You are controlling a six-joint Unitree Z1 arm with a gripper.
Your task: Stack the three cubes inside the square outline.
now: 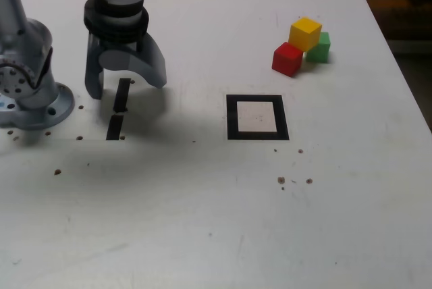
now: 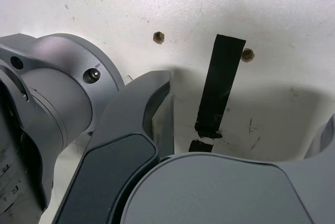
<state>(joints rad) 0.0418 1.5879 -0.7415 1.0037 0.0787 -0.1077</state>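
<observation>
The three cubes sit bunched together at the far right of the exterior view. The red cube (image 1: 287, 58) is nearest, the green cube (image 1: 320, 47) is behind it, and the yellow cube (image 1: 305, 34) rests raised against both. The square outline (image 1: 232, 117) of black tape lies nearer the table's middle with only white inside. My gripper (image 1: 126, 88) (image 2: 241, 124) hangs open at the exterior view's left, pointing down just above a short black tape strip (image 1: 121, 94) (image 2: 220, 82), far from the cubes. Nothing is between its fingers (image 2: 157, 109).
The arm's grey base (image 1: 27, 96) (image 2: 52, 88) stands at the exterior view's left edge, close beside the gripper. A second short tape strip (image 1: 115, 127) lies just nearer. Small screw holes (image 1: 281, 180) dot the white table (image 1: 202, 221). The table's right edge runs past the cubes.
</observation>
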